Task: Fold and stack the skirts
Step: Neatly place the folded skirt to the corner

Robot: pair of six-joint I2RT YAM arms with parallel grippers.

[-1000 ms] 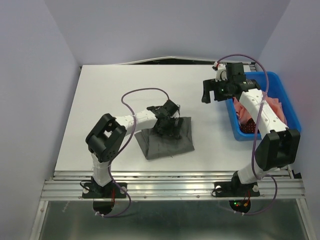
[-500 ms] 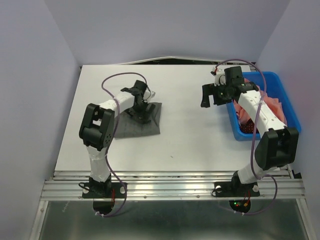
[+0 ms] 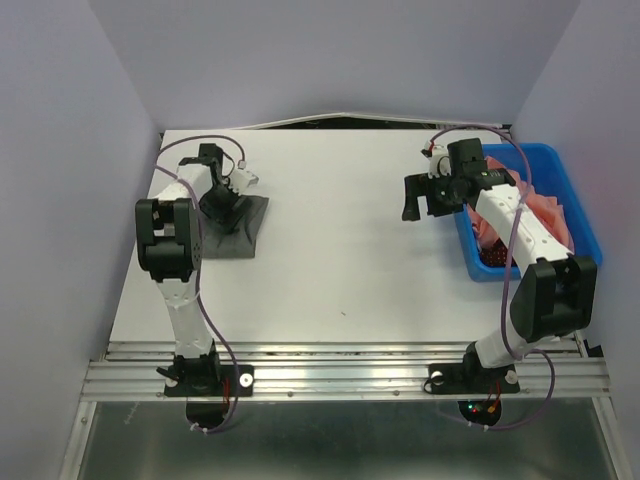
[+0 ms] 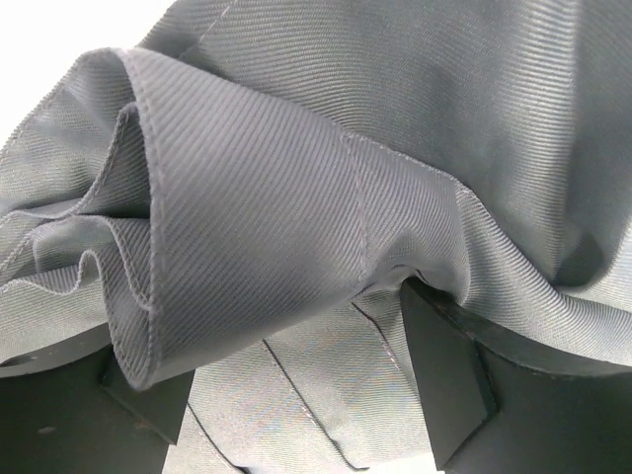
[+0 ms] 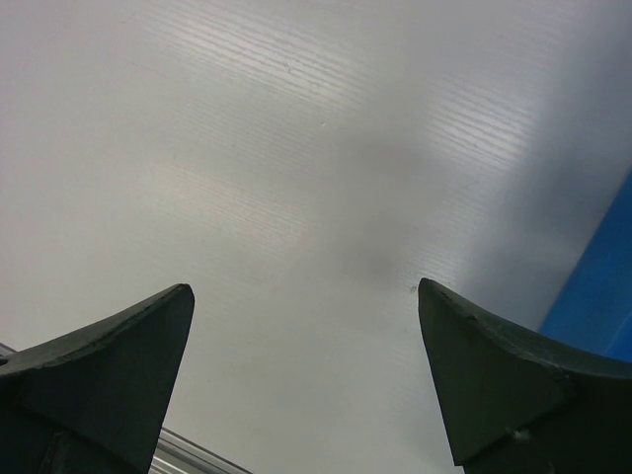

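Your left hand (image 4: 288, 348) is spread wide over the grey skirt (image 3: 238, 225), which lies folded near the desk's (image 3: 340, 270) left edge. If you lift now, a fold snagged on a finger could undo it. Your right hand (image 5: 304, 288) is spread and empty beside the blue bin (image 3: 578, 205), where the arm hides most of the red skirt (image 3: 494, 257).

looks like a robotics lab test cell, not a home. white tabletop (image 3: 340, 260) boxed in by plain pale walls (image 3: 60, 200) on 3 sides. 2 robot arms (image 3: 170, 250) bolted to an aluminium rail frame (image 3: 340, 375), plus a blue plastic bin (image 3: 545, 152).
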